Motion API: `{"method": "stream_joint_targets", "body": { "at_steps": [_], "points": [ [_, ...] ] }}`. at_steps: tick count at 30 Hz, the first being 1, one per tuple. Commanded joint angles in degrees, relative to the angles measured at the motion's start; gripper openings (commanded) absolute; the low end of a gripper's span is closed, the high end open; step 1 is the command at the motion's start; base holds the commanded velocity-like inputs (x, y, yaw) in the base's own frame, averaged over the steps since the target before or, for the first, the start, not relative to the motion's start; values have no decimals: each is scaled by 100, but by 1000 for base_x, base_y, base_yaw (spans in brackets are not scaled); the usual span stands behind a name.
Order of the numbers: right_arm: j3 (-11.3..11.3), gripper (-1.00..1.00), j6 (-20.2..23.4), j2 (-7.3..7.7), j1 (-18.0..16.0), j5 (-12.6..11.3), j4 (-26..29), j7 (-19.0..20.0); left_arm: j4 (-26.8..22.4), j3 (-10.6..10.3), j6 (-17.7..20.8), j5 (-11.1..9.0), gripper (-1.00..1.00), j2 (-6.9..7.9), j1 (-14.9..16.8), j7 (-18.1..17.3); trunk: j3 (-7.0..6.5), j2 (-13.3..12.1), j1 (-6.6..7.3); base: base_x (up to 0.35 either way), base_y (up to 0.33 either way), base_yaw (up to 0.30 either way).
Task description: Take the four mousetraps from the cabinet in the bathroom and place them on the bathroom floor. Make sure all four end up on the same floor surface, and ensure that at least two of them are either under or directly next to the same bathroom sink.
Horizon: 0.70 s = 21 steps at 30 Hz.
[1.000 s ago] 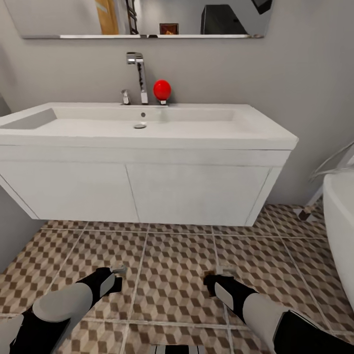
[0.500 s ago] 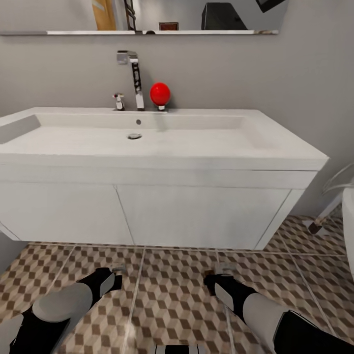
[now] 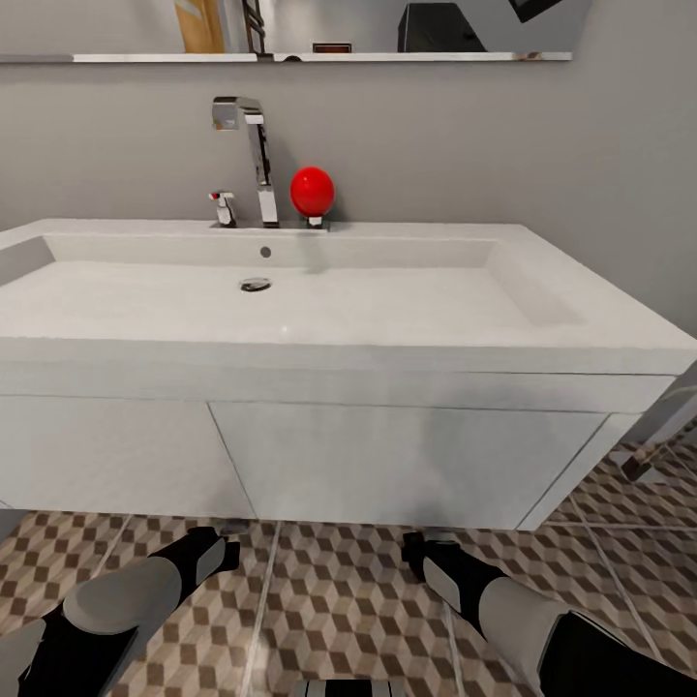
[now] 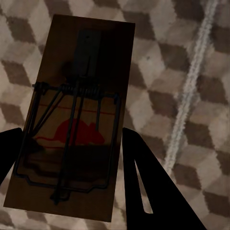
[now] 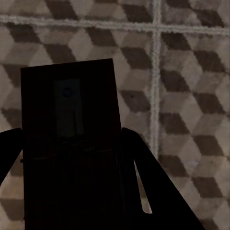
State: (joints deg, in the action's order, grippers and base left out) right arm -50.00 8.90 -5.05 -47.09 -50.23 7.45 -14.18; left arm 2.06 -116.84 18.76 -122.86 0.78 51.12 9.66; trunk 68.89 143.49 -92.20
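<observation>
Each gripper, left (image 3: 230,544) and right (image 3: 414,548), clamps a mousetrap (image 4: 76,120), (image 5: 72,143). Lower both flat onto the floor (image 3: 334,600) beside the sink (image 3: 290,300), then release.

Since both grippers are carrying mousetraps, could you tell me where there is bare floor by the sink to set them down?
Bare bathroom floor lies between the left gripper and right gripper, just in front of the white vanity. The tiles further under the vanity are hidden. Each wrist view shows tiles around its mousetrap.
</observation>
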Motion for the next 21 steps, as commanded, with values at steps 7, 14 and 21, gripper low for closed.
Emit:
{"method": "stream_joint_targets", "body": {
  "at_steps": [7,14,21],
  "points": [
    [-45,-100,16,29,-3,-65,3,-39,-10,-50,23,-45,-100,-11,4,34,4,2,1,2,0,0],
    [-36,-100,16,27,-3,-65,-5,-49,-13,-47,22,-45,-100,-17,4,28,49,5,-4,0,0,0],
    [-36,-100,16,22,-4,-61,2,-49,-13,-41,22,-45,-100,-19,4,28,204,14,-22,0,0,0]
  ]
}}
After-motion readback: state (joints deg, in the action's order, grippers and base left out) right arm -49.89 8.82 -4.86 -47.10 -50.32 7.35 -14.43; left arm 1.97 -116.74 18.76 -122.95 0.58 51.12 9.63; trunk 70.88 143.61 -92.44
